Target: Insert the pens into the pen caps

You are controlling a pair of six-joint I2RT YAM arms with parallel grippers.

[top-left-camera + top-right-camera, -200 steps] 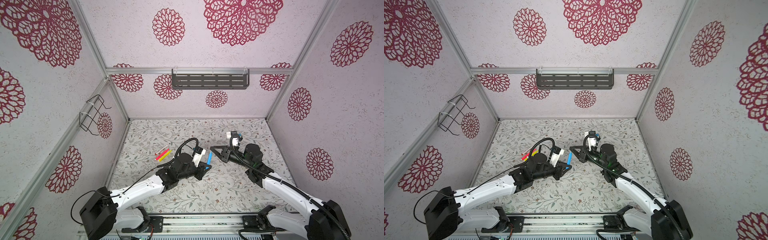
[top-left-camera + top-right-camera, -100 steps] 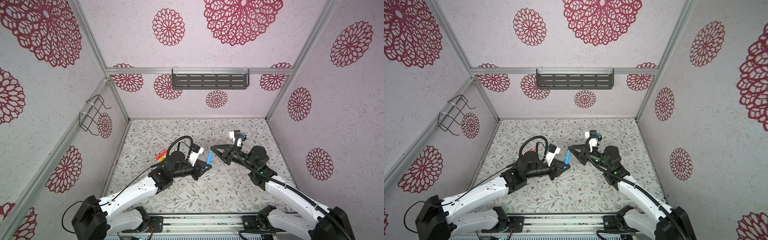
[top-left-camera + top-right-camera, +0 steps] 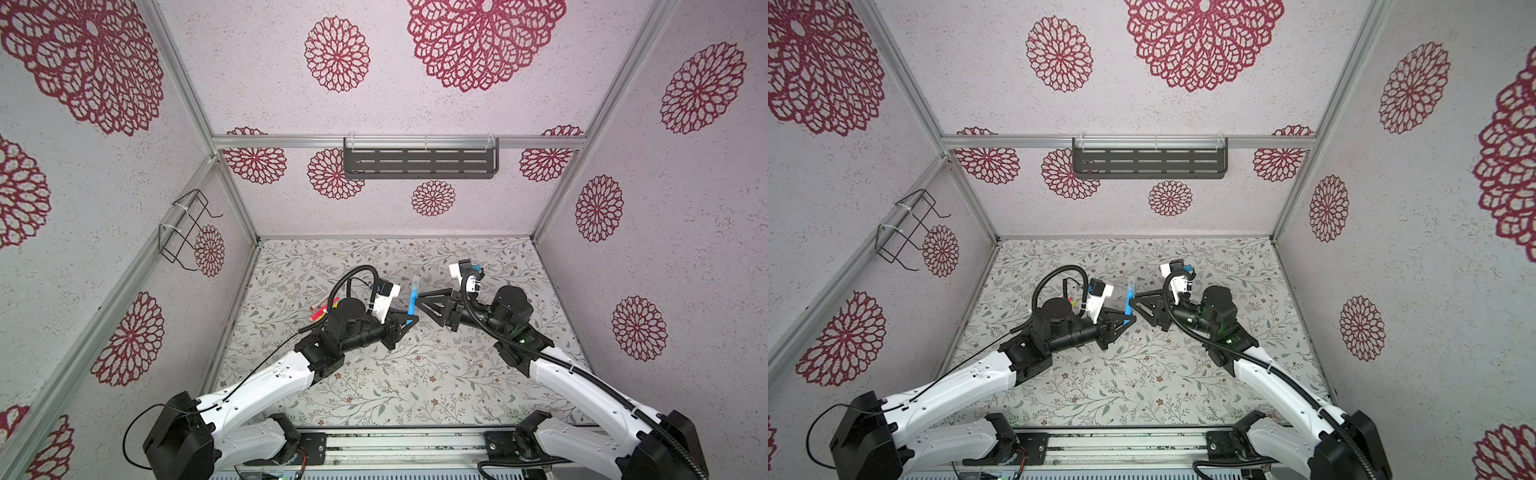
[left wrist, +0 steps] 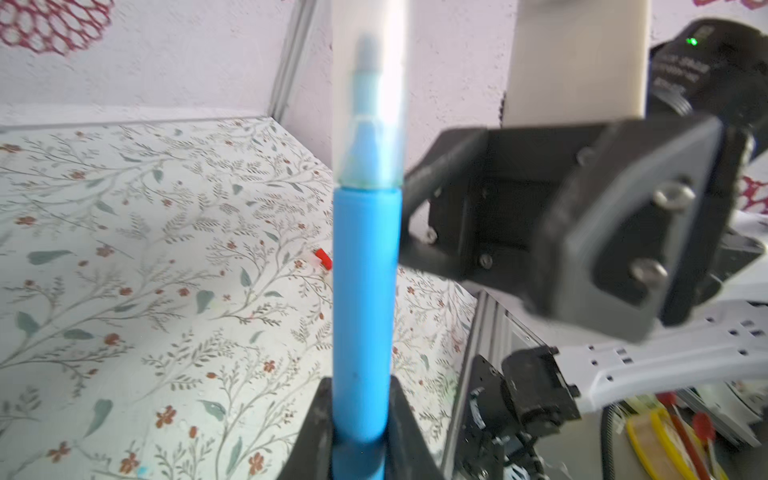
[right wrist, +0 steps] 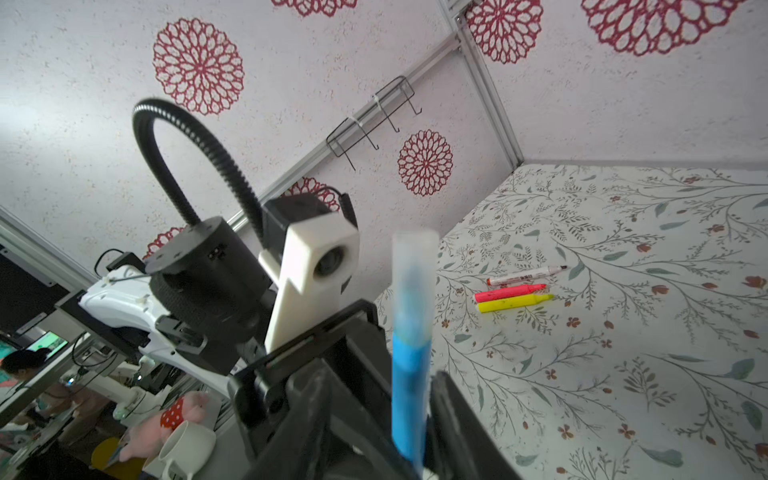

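A blue pen [image 3: 411, 305] [image 3: 1127, 305] stands nearly upright over the middle of the floral table. My left gripper [image 3: 409, 322] [image 4: 361, 399] is shut on its lower end. A clear pen cap [image 4: 368, 95] [image 5: 413, 266] sits over the pen's tip. My right gripper [image 3: 419, 296] [image 5: 380, 378] is open, its fingers on either side of the pen with a gap on one side. In the right wrist view a white pen with red ends [image 5: 525, 275], a pink-red pen [image 5: 509, 293] and a yellow pen [image 5: 513, 303] lie side by side on the table. A red cap [image 4: 323, 257] lies alone.
The three loose pens [image 3: 318, 311] are partly hidden behind the left arm in both top views. A wire rack [image 3: 187, 232] hangs on the left wall and a black shelf [image 3: 419, 162] on the back wall. A metal rail [image 3: 399, 440] runs along the front edge.
My right gripper's jaws have opened, leaving the cap on the blue pen. The left gripper has kept its hold and shifted the pen slightly toward the back.
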